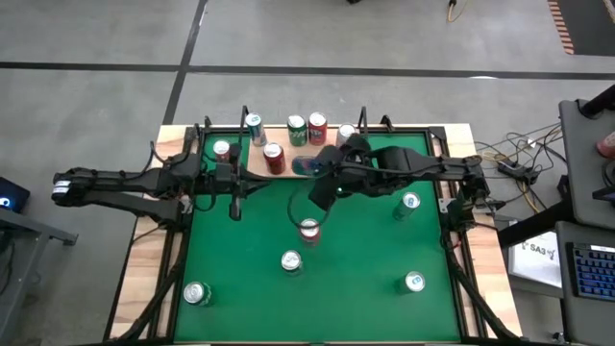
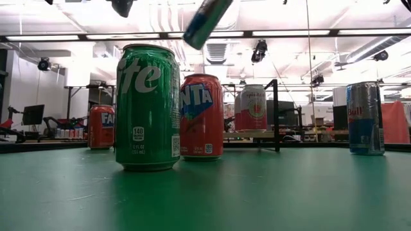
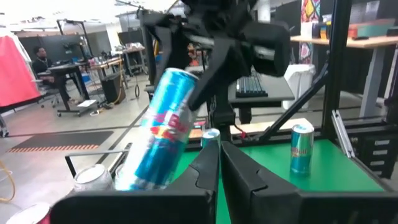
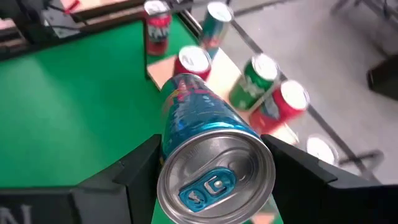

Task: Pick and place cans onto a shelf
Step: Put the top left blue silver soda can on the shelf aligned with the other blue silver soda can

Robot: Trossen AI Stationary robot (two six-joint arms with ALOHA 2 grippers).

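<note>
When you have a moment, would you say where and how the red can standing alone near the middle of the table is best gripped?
Grip the red can across its body, below the silver top, coming straight down. It stands upright with bare green table around it, so fingers fit on both sides. The right gripper already holds a blue can; the left gripper is likely the freer one.

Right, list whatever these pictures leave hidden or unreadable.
- High view: the blue can in the right hand is blurred.
- Low view: that can is cut off by the top edge; the hand is out of frame.
- Low view: the shelf is largely hidden behind cans.
</note>
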